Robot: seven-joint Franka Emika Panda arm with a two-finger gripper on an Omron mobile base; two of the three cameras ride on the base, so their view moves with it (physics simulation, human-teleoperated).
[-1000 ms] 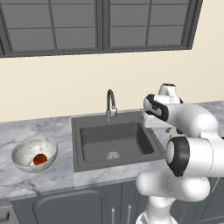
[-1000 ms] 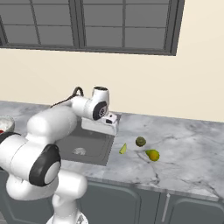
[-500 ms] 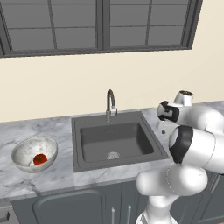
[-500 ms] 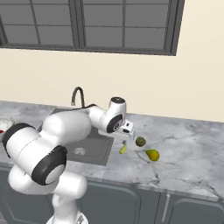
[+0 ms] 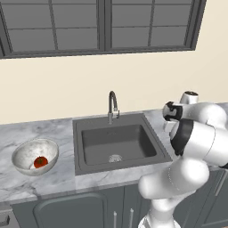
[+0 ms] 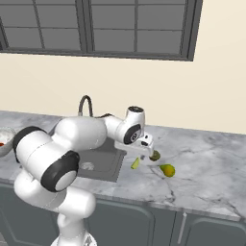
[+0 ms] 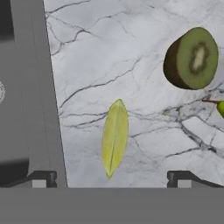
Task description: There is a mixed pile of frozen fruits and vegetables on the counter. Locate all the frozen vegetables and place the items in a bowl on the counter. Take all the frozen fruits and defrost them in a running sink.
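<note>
A kitchen: a veined marble surface [image 5: 53, 129] over dark cabinets [image 5: 71, 211], a recessed sink [image 5: 118, 142] with curved faucet [image 5: 112, 106] mid-frame, windows [image 5: 102, 24] across the top.

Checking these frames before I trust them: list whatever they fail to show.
- Pear-shaped fruit: hand view, cut off by the right edge.
- Dark green halved fruit: right base view, partly behind the gripper.
- Faucet: right base view, its base hidden behind the arm.
</note>
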